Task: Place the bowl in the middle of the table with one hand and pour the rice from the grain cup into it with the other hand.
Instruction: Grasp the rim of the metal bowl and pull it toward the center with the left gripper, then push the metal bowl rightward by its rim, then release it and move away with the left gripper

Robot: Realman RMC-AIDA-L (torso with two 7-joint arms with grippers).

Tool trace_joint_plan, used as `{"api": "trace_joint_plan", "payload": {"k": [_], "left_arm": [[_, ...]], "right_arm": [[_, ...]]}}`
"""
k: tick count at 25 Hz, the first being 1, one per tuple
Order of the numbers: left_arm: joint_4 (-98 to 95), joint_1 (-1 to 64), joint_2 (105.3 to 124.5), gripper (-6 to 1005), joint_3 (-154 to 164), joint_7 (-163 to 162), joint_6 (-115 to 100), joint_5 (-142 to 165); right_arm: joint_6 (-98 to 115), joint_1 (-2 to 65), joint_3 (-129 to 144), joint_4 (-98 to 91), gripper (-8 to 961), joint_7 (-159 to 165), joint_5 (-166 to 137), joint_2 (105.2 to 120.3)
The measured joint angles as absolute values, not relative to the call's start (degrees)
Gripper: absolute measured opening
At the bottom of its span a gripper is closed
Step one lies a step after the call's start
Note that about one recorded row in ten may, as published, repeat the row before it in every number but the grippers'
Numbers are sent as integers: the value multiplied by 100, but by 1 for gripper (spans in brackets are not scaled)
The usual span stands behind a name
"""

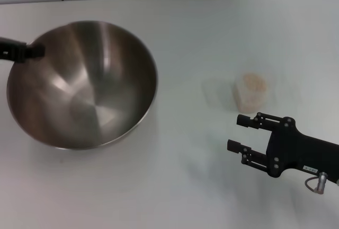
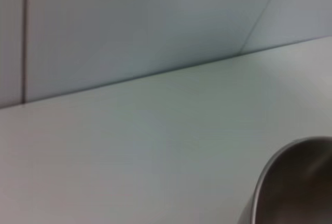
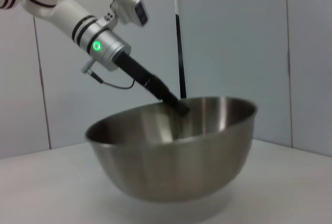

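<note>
White table (image 1: 201,186) meets a pale panelled wall, with no legible writing anywhere. Left gripper (image 1: 38,50) clamps the rim of the tilted bowl (image 1: 82,83) near the left edge. Right gripper (image 1: 241,132) hangs open just beside the grain cup (image 1: 250,93) of rice (image 1: 253,82), toward the right edge.

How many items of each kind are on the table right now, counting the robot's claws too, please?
Steel bowl, tilted and held at its rim: 1
Clear grain cup holding rice: 1
Claws: 2, the left claw at the bowl's rim and the right claw open near the cup
Total: 4
</note>
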State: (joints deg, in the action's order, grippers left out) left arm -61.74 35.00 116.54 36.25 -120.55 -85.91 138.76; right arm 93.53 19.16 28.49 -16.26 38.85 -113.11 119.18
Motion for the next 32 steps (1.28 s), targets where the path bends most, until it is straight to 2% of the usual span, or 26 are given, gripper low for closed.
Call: {"api": "trace_joint_plan", "payload": {"k": [6,7,9,19,32], "left_arm": [[-6158,3713,11688,38,3646,-12134,-8707,13794],[-6083,3907,11773,38,3744,-12142,-8693,13814],[-6041,3992,11795,37,3862,-12154,-8655,13817],[-5331,4474,11812,37,4352,-12174,-8193,13795],[-4668,4753,11844,38,4778,-12174,-7661,13794]], "right_arm": [[9352,1916,2879,-1626,577,3885,-11318,11918],[9352,1916,2886,-1626,577,3885,-11319,11918],[9351,1916,2890,-1626,577,3885,-11322,11918],[9351,1908,2907,-1626,576,3885,-11352,11918],[9351,1907,2909,-1626,575,3885,-11356,11918]]}}
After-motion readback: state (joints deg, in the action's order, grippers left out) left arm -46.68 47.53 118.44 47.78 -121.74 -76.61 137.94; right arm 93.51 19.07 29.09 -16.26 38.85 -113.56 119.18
